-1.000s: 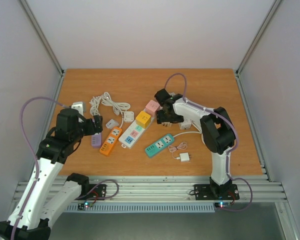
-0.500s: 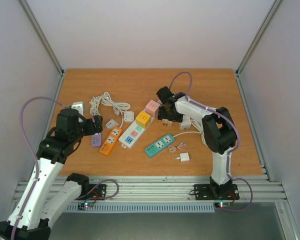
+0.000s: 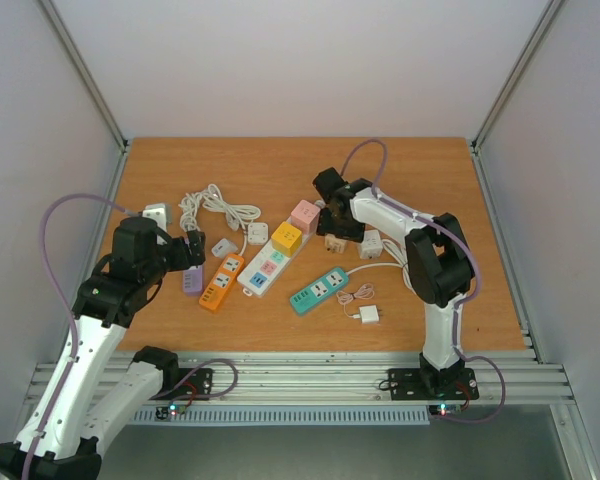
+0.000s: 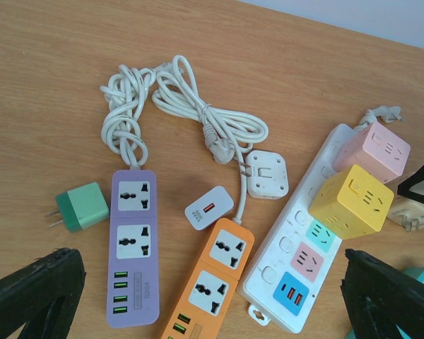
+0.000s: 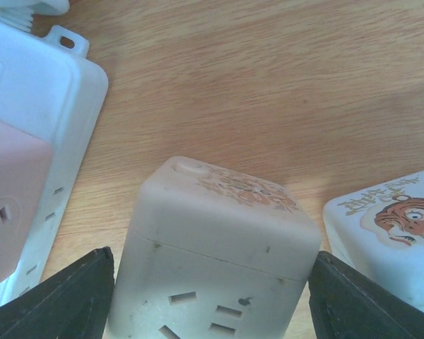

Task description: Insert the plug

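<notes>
My right gripper [image 3: 332, 226] reaches down at the table's middle. In the right wrist view my right gripper [image 5: 212, 289] has a finger on each side of a worn beige cube socket [image 5: 219, 247], also seen from above [image 3: 332, 242]. A white strip [image 3: 265, 265] carries a yellow cube [image 3: 286, 236] and a pink cube [image 3: 304, 214]. My left gripper [image 3: 193, 250] is open and empty, hovering over a purple strip [image 4: 133, 254] and an orange strip [image 4: 208, 282].
A white tiger-print adapter [image 5: 392, 226] lies right of the beige cube. A teal strip [image 3: 320, 291] and a small white charger [image 3: 368, 315] lie nearer the front. A coiled white cable [image 4: 169, 106], a green charger [image 4: 81, 207] and two white adapters [image 4: 267, 173] lie near the left gripper.
My right wrist has turned a little, showing more of the beige cube in the top view. The left arm has not moved.
</notes>
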